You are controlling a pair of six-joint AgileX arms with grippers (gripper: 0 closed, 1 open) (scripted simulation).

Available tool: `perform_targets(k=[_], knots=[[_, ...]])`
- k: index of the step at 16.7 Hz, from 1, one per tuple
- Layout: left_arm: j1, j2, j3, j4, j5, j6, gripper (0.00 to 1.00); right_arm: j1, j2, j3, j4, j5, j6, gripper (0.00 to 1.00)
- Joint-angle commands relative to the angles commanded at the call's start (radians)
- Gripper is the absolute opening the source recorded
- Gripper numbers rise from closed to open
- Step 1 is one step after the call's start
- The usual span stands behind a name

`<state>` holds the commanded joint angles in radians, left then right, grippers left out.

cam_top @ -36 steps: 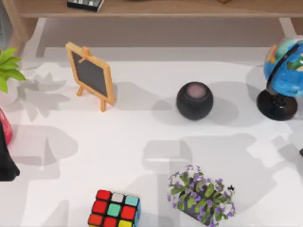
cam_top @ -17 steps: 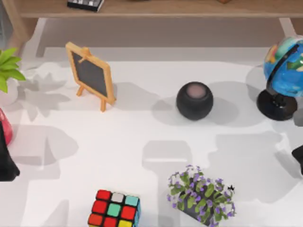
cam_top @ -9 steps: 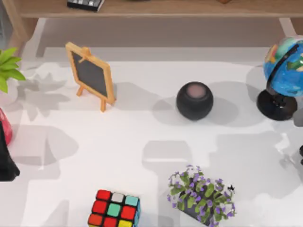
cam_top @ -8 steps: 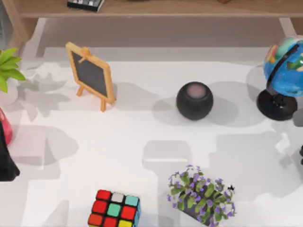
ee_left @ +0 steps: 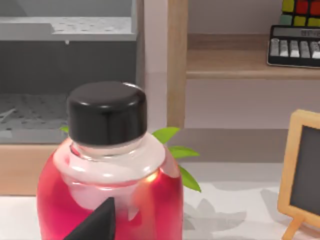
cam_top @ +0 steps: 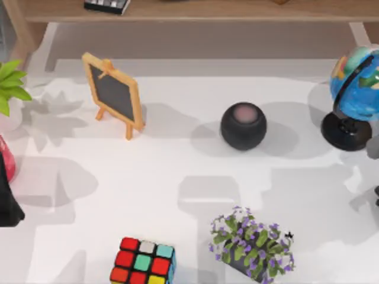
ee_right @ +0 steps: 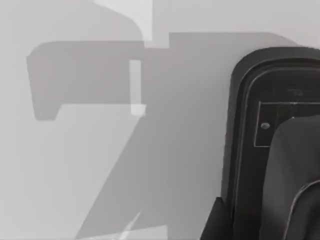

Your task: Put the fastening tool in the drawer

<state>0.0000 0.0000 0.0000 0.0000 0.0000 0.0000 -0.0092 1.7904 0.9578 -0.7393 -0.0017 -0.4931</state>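
Left wrist view puts the left end effector (cam_top: 7,204) just beside the red bottle (ee_left: 110,190), grip state untellable. Surface with things on it runs rightward from the bottle to the right end effector (cam_top: 376,195), likewise untellable. Which thing is the fastening tool, I cannot tell.

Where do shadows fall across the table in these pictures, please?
Top view: soft grey shadows lie on the white table, beside the chalkboard easel and around the dark round speaker. Right wrist view: a broad blocky shadow crosses the pale surface.
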Motion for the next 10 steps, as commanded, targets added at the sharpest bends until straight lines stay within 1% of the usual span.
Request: perform_targets(k=[6, 10], knots=[[0.0, 0.0, 0.0, 0.0, 0.0, 0.0, 1.0, -0.001, -0.004, 0.004, -0.004, 0.001, 0.0, 0.0], [0.0, 0.0, 0.0, 0.0, 0.0, 0.0, 1.0, -0.002, -0.036, 0.039, -0.081, 0.001, -0.001, 0.0]])
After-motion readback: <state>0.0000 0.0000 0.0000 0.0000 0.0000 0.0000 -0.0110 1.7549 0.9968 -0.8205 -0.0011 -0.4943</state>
